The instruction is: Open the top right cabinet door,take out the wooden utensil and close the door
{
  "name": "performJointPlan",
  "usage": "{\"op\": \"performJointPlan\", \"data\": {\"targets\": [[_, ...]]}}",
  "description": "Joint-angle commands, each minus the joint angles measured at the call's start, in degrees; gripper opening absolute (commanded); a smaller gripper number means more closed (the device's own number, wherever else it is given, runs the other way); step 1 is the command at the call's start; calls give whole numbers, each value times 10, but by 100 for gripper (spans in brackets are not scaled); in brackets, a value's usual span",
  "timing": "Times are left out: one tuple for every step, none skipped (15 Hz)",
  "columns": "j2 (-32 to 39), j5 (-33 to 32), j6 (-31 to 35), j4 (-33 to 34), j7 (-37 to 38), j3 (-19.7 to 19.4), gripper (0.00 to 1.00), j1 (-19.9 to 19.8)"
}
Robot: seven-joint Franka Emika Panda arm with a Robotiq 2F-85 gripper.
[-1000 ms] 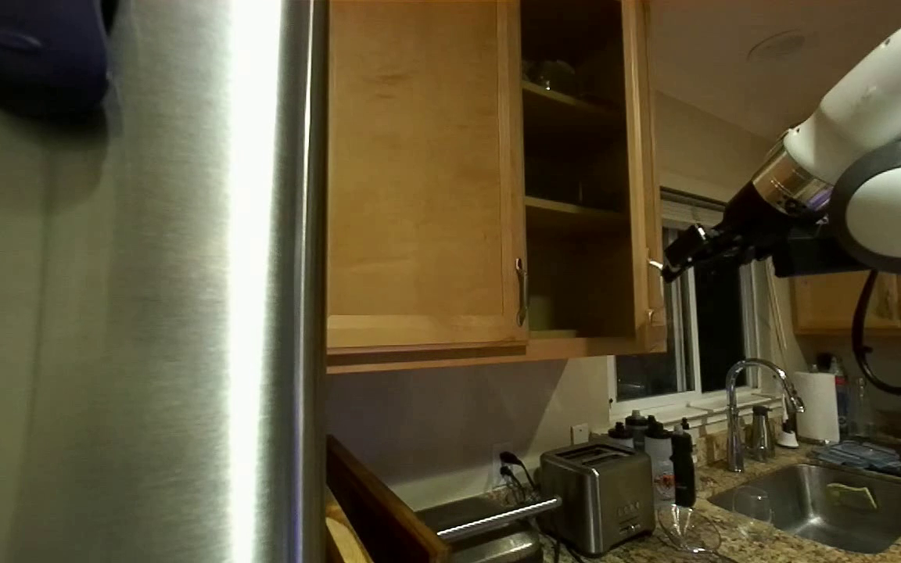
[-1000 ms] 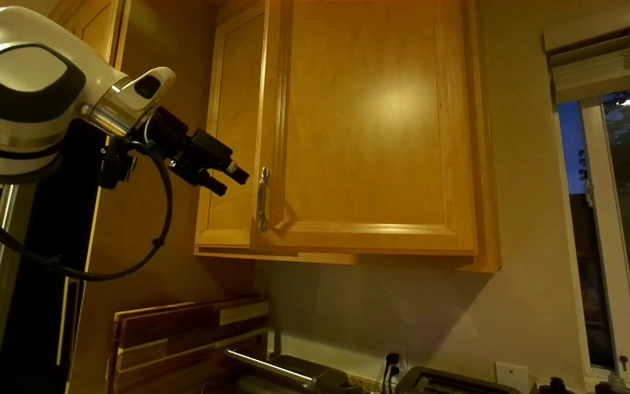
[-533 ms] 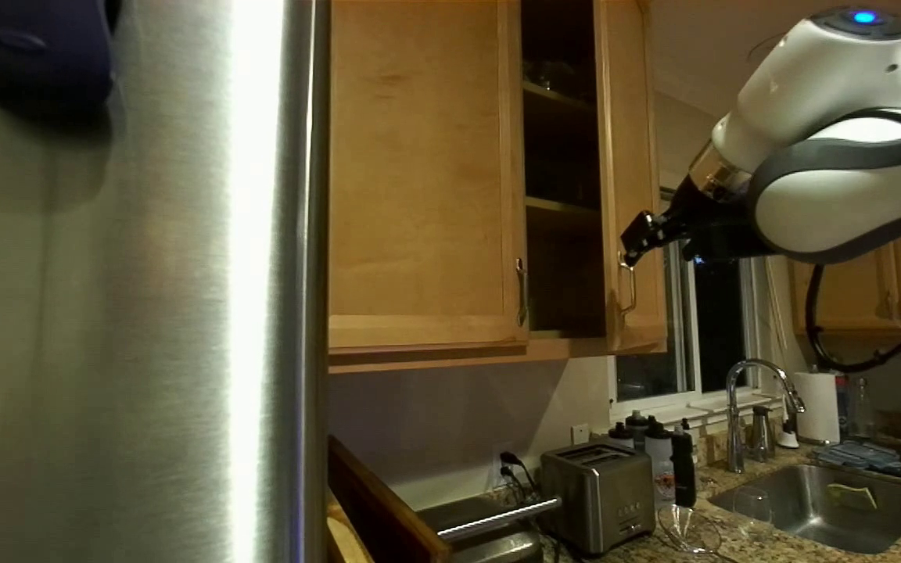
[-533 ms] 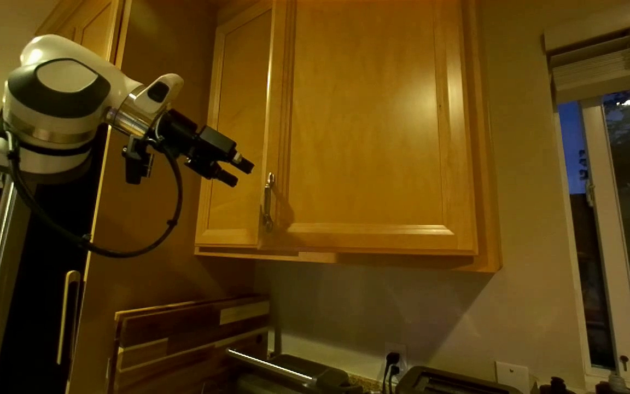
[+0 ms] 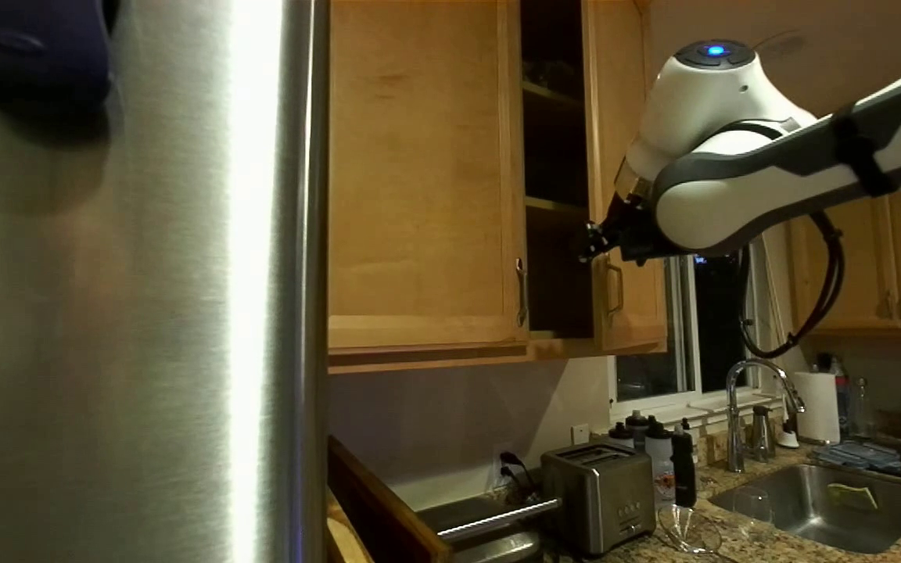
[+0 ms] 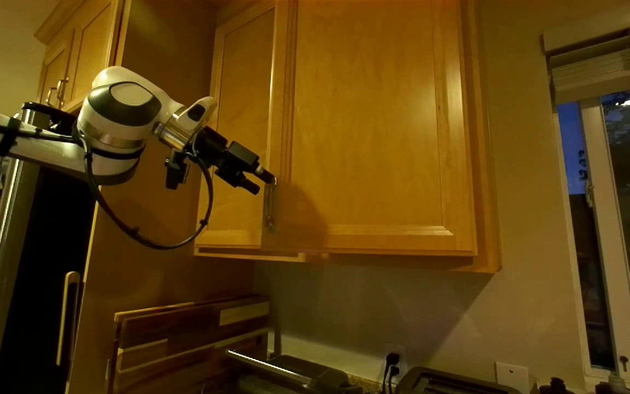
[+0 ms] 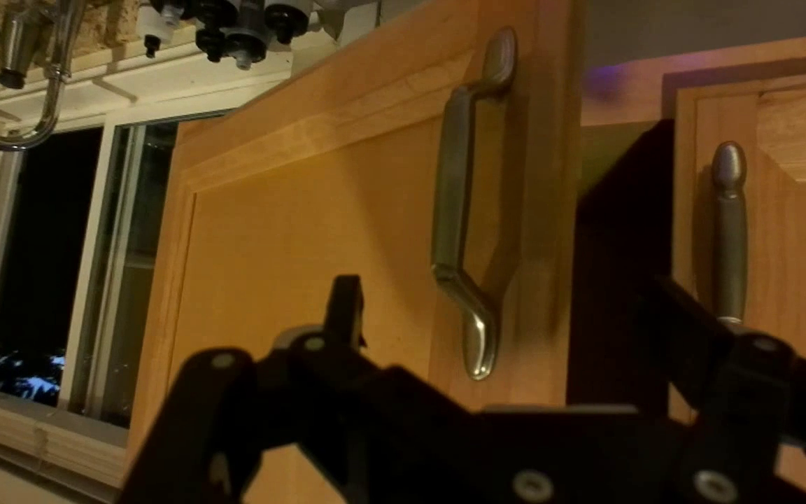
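Note:
The top right cabinet door (image 7: pixel 319 224) stands ajar, with a dark gap (image 5: pixel 552 156) beside its handle edge. My gripper (image 7: pixel 515 302) is open with nothing held. In the wrist view its handle (image 7: pixel 453 175) lies ahead, in the span between the fingers; one finger (image 7: pixel 344 304) is over the door panel, and the other reaches across the gap. An exterior view shows the gripper (image 6: pixel 261 181) with one fingertip overlapping the top of the handle (image 6: pixel 269 208); whether they touch I cannot tell. The wooden utensil is out of view.
The twin door (image 5: pixel 419 172) is closed against its frame, its own handle (image 7: pixel 730 238) close by the gap. Below are a toaster (image 5: pixel 599 493) and upright cutting boards (image 6: pixel 189 339). A steel fridge (image 5: pixel 177 313) looms near one camera. A window (image 6: pixel 610 219) lies beyond.
My arm has come across to the cabinet, bringing the gripper up to the handle area. The door has swung partway inward, so the dark gap is narrower.

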Motion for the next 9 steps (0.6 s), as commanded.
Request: {"op": "performJointPlan", "data": {"targets": [[20,-47,-61,55,55,29,100,-43],[25,-58,-78,66,64,33,100,-49],[30,-69,-95,77,74,37,100,-55],[36,-80,-109,87,82,42,100,-59],[44,-90,-121,97,90,46,100,-61],[52,-100,-134,107,95,50,100,-60],[60,-110,-147,116,102,54,100,-58],[67,-120,-157,123,108,56,100,-56],[75,-130,-167,130,112,57,100,-53]]}}
